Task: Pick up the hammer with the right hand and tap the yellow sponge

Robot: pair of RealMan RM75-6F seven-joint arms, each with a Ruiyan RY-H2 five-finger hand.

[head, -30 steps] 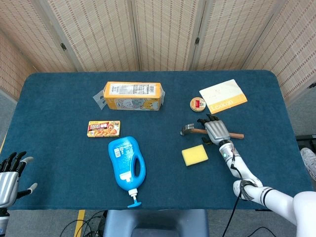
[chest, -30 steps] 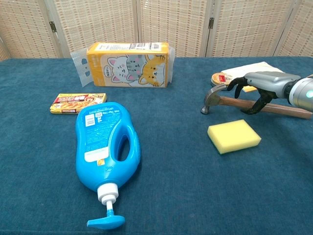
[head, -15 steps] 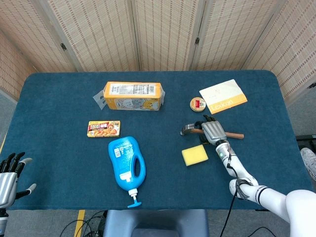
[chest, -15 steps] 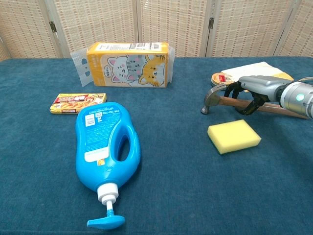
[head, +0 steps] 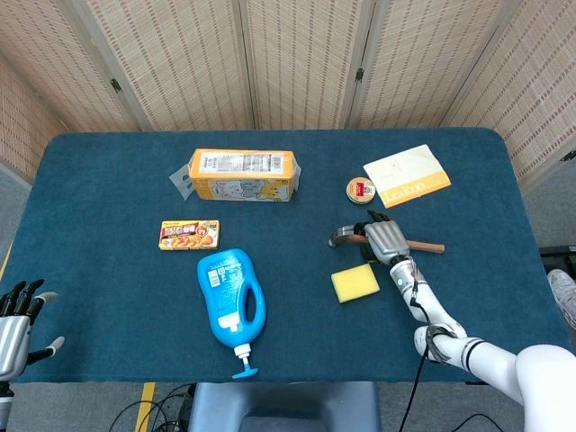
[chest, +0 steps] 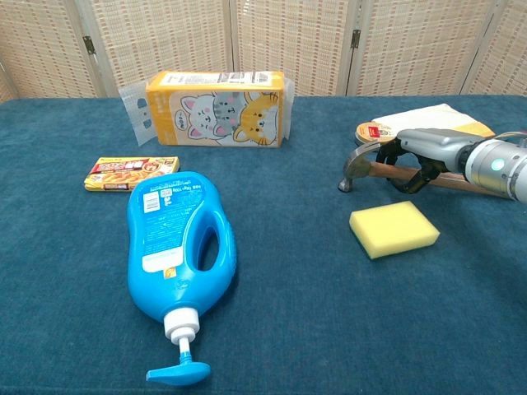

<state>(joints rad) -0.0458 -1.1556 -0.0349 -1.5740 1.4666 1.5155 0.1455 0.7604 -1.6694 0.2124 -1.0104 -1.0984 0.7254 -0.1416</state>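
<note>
— Where is the hammer [head: 353,236] found, and what is done with it?

— It is laid flat on the blue table [head: 108,180], just behind the yellow sponge [head: 355,283], its metal head turned to the left. The right hand [head: 384,238] is set over the wooden handle close to the head, the fingers [chest: 409,183] curled down around it (in the chest view they are seen reaching the cloth on the near side). Whether the handle is truly gripped cannot be told — the hammer is not lifted.

— And the other hand?

— The left hand [head: 15,319] is seen at the lower left corner, over the table edge, fingers apart, nothing held.

— What else is noted?

— A blue pump bottle [head: 230,299] lying on its side, a cat-printed carton [head: 241,175], a small food box [head: 190,235], a round tin [head: 361,190] and a yellow-edged envelope [head: 407,175].
</note>
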